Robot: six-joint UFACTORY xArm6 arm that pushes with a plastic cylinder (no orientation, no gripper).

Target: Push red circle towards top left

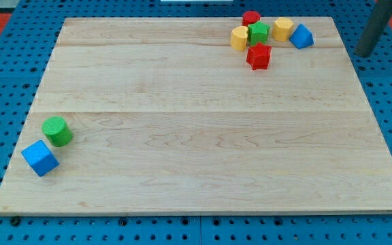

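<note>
Evidently little of the push shows as done. The red circle (251, 17) sits close to the tabletop's (182, 170) top edge, toward the view's right, at the back of a tight cluster: a green star-like block (258, 31) just below it, a yellow block (239, 38) to that one's left, a red star-like block (258, 56) lowest, a second yellow block (282, 28) and a blue block (301, 36) on the right. Whether the red circle touches the green block cannot be settled, though they look pressed close.

The arm has no jaws, only a dark rod, and it holds nothing. The rod's tip (365, 54) stands off the tabletop's right edge, over the blue perforated surround (5, 68), well apart from the cluster and to the right of the blue block.

As a judgement, the whole travel remains. The red circle is already near the top edge, so room upward is slight; the open way is leftward along the top strip, which lies bare to the top left corner. To drive it that way the tip would need to reach its right side, where the second yellow block and the blue block crowd the approach.

Far off at the bottom left, a green cylinder (57, 131) and a blue cube (40, 158) lie near the left edge, clear of that path.
</note>
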